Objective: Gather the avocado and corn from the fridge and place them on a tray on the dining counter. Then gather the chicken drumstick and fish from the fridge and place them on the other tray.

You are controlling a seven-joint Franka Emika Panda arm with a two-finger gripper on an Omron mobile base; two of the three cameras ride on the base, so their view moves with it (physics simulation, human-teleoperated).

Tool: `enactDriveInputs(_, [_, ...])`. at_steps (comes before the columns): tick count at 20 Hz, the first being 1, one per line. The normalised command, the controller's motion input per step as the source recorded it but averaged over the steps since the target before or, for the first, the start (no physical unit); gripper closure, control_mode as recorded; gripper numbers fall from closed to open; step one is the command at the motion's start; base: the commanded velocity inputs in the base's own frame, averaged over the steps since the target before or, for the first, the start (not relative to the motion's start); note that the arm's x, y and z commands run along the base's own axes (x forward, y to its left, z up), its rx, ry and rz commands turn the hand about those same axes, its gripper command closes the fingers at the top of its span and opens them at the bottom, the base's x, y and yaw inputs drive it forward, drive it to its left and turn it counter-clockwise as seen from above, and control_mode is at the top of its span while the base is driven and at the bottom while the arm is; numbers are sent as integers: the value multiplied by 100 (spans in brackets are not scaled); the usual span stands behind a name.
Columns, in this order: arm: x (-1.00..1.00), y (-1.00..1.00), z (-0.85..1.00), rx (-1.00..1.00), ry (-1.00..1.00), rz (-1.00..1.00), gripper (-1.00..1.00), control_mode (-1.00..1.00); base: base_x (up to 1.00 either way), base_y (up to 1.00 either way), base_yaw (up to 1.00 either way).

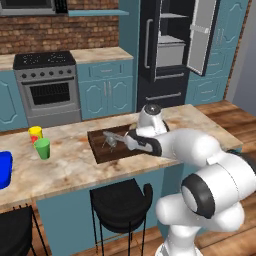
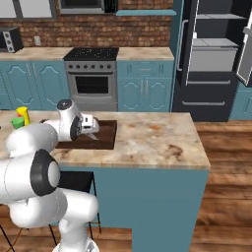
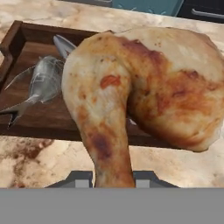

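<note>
Holding the chicken drumstick (image 3: 131, 92) by its bone end, the claw (image 3: 113, 177) is clamped tight on it, right over the near edge of the other tray (image 3: 26, 48). The fish (image 3: 43, 81) lies flat on that tray just ahead and left of the claw. All this is on the dining counter (image 1: 70, 160). No readable labels or writing anywhere that I can make out.
</note>
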Motion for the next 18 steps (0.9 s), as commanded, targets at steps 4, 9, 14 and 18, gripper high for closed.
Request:
enactDriveInputs(4, [53,1,-35,0,1,0,100,-100,0,0,0])
enactDriveInputs(9, [47,1,-36,0,3,0,100,-100,0,0,0])
enactDriveInputs(14, [42,3,-21,0,9,0,100,-100,0,0,0])
enactDriveInputs(18, [41,1,-19,0,10,0,100,-100,0,0,0])
